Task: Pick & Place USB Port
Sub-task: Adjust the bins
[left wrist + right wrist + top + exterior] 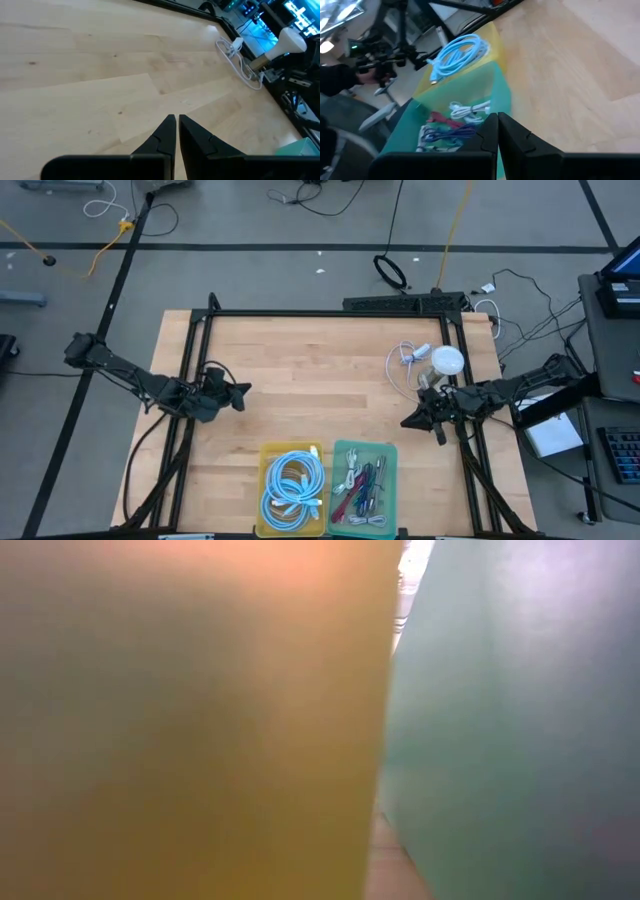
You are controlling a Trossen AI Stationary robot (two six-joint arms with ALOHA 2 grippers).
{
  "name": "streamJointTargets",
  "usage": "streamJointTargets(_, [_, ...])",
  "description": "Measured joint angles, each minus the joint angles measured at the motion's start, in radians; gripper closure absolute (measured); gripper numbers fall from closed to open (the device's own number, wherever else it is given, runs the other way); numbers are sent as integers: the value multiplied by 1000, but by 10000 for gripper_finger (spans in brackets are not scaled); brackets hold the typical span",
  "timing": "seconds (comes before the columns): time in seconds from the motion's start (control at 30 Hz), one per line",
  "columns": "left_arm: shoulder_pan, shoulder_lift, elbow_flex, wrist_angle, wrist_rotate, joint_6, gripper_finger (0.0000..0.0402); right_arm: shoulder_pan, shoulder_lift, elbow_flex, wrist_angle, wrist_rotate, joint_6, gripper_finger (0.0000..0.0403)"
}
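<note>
A white USB cable [404, 361] lies in a loose coil on the wooden table near its far right corner, and it also shows in the left wrist view [243, 67]. My left gripper [245, 390] [177, 119] hovers shut over the table's left side and holds nothing. My right gripper [405, 423] [497, 116] is shut and empty too, over the right side, between the cable and the green bin [393, 480]. The green bin holds mixed white, red and blue cables [455, 122]. The yellow bin [262, 490] beside it holds light blue cables [457, 52].
A white round-headed object [448, 360] [291, 42] stands next to the cable, close to my right arm. Both bins sit at the table's near edge and fill the low view, yellow [200, 720] and green [510, 740]. A black frame [330, 313] borders the table. Bare wood lies across the middle.
</note>
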Motion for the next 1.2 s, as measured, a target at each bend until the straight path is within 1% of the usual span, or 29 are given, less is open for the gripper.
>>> streamJointTargets(0.1, [0, 0, 0, 0, 0, 5, 389, 3, 2, -5, 49, -44, -14, 403])
streamJointTargets(0.17, [0, 0, 0, 0, 0, 5, 397, 18, 11, -4, 65, -45, -29, 403])
streamJointTargets(0.3, [0, 0, 0, 0, -6, 6, 390, 55, 39, 2, 74, -44, -26, 403])
streamJointTargets(0.37, [0, 0, 0, 0, -5, 6, 389, 81, 68, 2, 74, -44, -16, 403])
streamJointTargets(0.5, [0, 0, 0, 0, -3, 9, 398, 144, 140, 6, 84, -43, 18, 403])
streamJointTargets(0.63, [0, 0, 0, 0, 2, 9, 391, 219, 234, 53, 75, -13, 34, 403])
streamJointTargets(0.77, [0, 0, 0, -1, 2, 9, 389, 288, 338, 160, 2, 41, 0, 403])
streamJointTargets(0.9, [0, 0, 0, -1, 2, 8, 398, 340, 443, 274, -129, 59, 3, 403])
streamJointTargets(0.97, [0, 0, 0, -1, 1, 8, 396, 367, 498, 323, -203, 59, 19, 403])
streamJointTargets(1.1, [0, 0, 0, -1, -3, 8, 389, 416, 618, 376, -325, 60, 78, 403])
streamJointTargets(1.2, [0, 0, 0, -2, -3, 8, 393, 447, 702, 381, -313, 61, 111, 403])
